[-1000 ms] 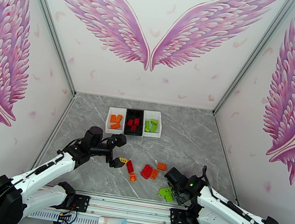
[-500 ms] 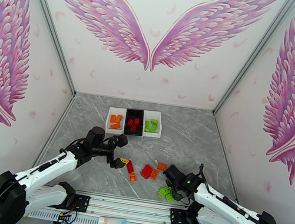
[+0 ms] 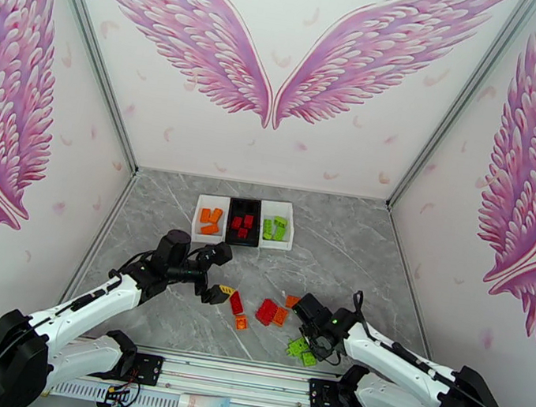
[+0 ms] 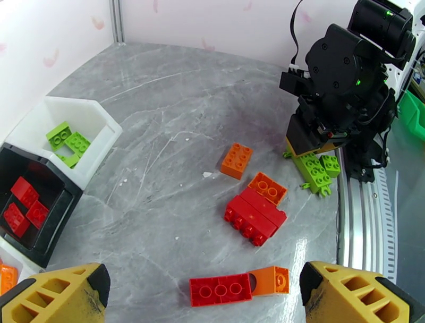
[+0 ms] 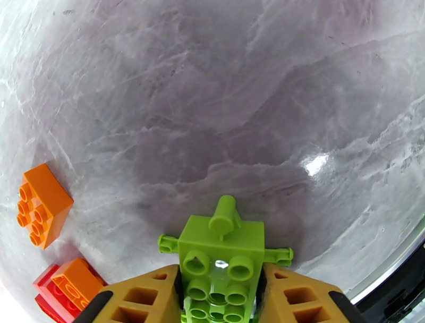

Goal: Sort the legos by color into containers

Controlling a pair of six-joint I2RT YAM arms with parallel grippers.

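Observation:
The containers (image 3: 293, 236) stand in a row at the back: orange legos (image 3: 210, 221) in the left white tray, red legos (image 3: 242, 223) in the black one, green legos (image 3: 274, 227) in the right white one. Loose red (image 4: 254, 215) and orange legos (image 4: 236, 160) lie mid-table. My right gripper (image 5: 220, 300) is low near the front edge, its yellow fingers (image 5: 143, 297) pressed against both sides of a lime green lego (image 5: 220, 255) that rests on the table. My left gripper (image 4: 204, 276) hovers open over a long red lego (image 4: 220, 290) joined to an orange one (image 4: 271, 280).
The grey marble table (image 3: 357, 253) is walled on three sides by panels printed with pink wings. A metal rail (image 3: 244, 374) with both arm bases runs along the near edge, close in front of the green lego.
My right arm has reached left and down over the green lego, and its fingers have closed in on the brick. The left arm has barely moved and stays open.

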